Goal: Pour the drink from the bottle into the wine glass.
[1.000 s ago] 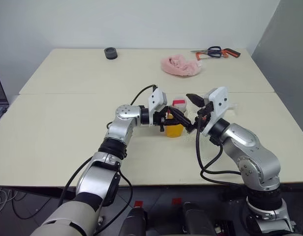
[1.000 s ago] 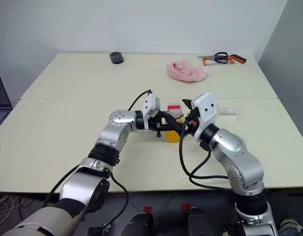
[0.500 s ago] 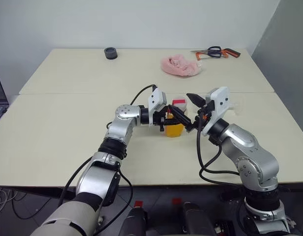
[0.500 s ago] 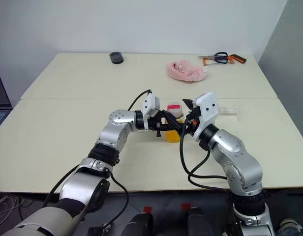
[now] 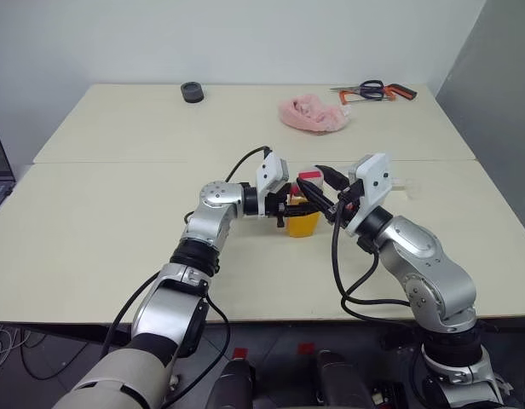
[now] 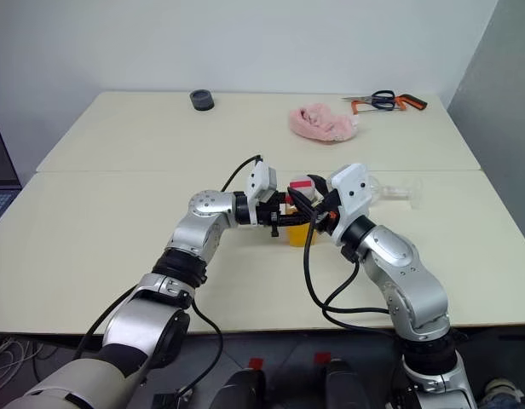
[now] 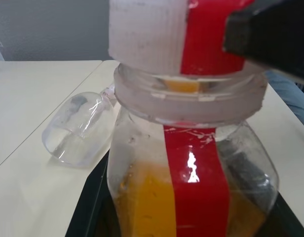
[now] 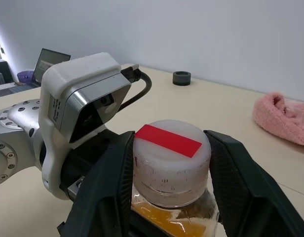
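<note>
A: Which step is in hand?
B: Cap removal. The bottle is clamped by the left gripper above the table; the cap is flanked by the right gripper.
A: Next?
B: Cap to be twisted off, probably. Wine glass is lying sideways nearby.

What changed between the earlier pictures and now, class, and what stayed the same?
The right gripper stayed at the bottle and brought its fingers closer together around the cap. The left gripper kept holding the bottle in place; the wine glass stayed lying on the table.
</note>
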Controlling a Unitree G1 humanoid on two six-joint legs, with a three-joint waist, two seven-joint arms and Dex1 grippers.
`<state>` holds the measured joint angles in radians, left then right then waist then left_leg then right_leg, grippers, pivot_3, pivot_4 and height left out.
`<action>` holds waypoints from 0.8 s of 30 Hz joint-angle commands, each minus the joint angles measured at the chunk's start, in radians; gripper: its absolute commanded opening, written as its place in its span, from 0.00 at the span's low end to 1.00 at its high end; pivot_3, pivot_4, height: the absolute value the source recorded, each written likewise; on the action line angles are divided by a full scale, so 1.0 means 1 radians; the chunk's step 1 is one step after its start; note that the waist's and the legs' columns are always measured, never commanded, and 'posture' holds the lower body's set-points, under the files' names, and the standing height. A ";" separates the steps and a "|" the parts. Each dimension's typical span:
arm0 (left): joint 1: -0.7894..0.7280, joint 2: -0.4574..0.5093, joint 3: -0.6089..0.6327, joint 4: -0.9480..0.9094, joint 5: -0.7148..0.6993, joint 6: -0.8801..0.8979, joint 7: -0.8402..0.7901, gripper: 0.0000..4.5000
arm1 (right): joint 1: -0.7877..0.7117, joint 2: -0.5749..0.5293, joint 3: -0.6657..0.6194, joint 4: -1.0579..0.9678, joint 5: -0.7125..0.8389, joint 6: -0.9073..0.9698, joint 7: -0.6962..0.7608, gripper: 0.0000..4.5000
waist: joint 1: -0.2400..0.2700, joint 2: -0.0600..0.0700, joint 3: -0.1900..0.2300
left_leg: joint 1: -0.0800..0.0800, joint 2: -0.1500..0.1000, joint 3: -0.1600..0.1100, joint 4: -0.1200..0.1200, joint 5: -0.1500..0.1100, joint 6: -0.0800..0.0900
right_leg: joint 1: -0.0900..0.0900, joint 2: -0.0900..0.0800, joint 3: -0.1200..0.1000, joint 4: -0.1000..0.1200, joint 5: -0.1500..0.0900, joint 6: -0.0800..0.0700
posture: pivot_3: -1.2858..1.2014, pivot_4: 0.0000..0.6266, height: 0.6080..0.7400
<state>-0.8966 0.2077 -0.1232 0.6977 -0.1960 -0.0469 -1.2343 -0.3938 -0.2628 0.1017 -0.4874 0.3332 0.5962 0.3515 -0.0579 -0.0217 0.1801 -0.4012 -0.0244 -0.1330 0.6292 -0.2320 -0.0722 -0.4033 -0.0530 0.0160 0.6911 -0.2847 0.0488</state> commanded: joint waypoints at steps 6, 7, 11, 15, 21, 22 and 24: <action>-0.017 0.001 0.014 -0.051 -0.019 -0.007 -0.003 0.37 | 0.029 0.090 -0.096 -0.035 0.161 0.011 0.004 0.41 | 0.000 0.000 0.000 | 0.000 0.000 0.000 0.000 0.000 0.000 | 0.000 0.000 0.000 0.000 0.000 0.000 | 0.52 0.24 1.00; -0.017 0.001 0.014 -0.053 -0.019 -0.006 -0.003 0.37 | 0.033 0.092 -0.106 -0.040 0.175 0.019 0.004 0.41 | 0.000 0.000 0.000 | 0.000 0.000 0.000 0.000 0.000 0.000 | 0.000 0.000 0.000 0.000 0.000 0.000 | 0.52 0.24 1.00; -0.014 0.001 0.014 -0.057 -0.020 -0.004 -0.002 0.37 | 0.037 0.057 -0.100 -0.049 0.157 0.014 0.001 0.41 | 0.000 0.000 0.000 | 0.000 0.000 0.000 0.000 0.000 0.000 | 0.000 0.000 0.000 0.000 0.000 0.000 | 0.52 0.24 1.00; -0.011 0.002 0.015 -0.060 -0.020 -0.003 -0.001 0.37 | 0.037 0.010 -0.074 -0.051 0.087 -0.034 -0.005 0.41 | 0.000 0.000 0.000 | 0.000 0.000 0.000 0.000 0.000 0.000 | 0.000 0.000 0.000 0.000 0.000 0.000 | 0.52 0.24 1.00; -0.018 0.003 0.016 -0.059 -0.022 -0.002 -0.001 0.37 | 0.047 -0.004 -0.113 -0.069 0.055 -0.087 -0.026 0.40 | 0.000 0.000 0.000 | 0.000 0.000 0.000 0.000 0.000 0.000 | 0.000 0.000 0.000 0.000 0.000 0.000 | 0.52 0.24 1.00; -0.018 0.004 0.017 -0.060 -0.022 -0.002 -0.001 0.37 | 0.047 -0.004 -0.120 -0.075 0.056 -0.088 -0.032 0.39 | 0.000 0.000 0.000 | 0.000 0.000 0.000 0.000 0.000 0.000 | 0.000 0.000 0.000 0.000 0.000 0.000 | 0.52 0.24 1.00; -0.017 0.005 0.019 -0.062 -0.023 -0.002 0.000 0.37 | 0.047 -0.006 -0.135 -0.084 0.054 -0.089 -0.046 0.39 | 0.000 0.000 0.000 | 0.000 0.000 0.000 0.000 0.000 0.000 | 0.000 0.000 0.000 0.000 0.000 0.000 | 0.52 0.24 1.00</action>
<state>-0.8961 0.2102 -0.1216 0.6951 -0.1958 -0.0448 -1.2342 -0.3398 -0.2656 0.0003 -0.5169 0.3837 0.5347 0.3197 -0.0578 -0.0217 0.1801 -0.4012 -0.0244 -0.1329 0.6292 -0.2320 -0.0722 -0.4033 -0.0530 0.0161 0.6913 -0.2847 0.0489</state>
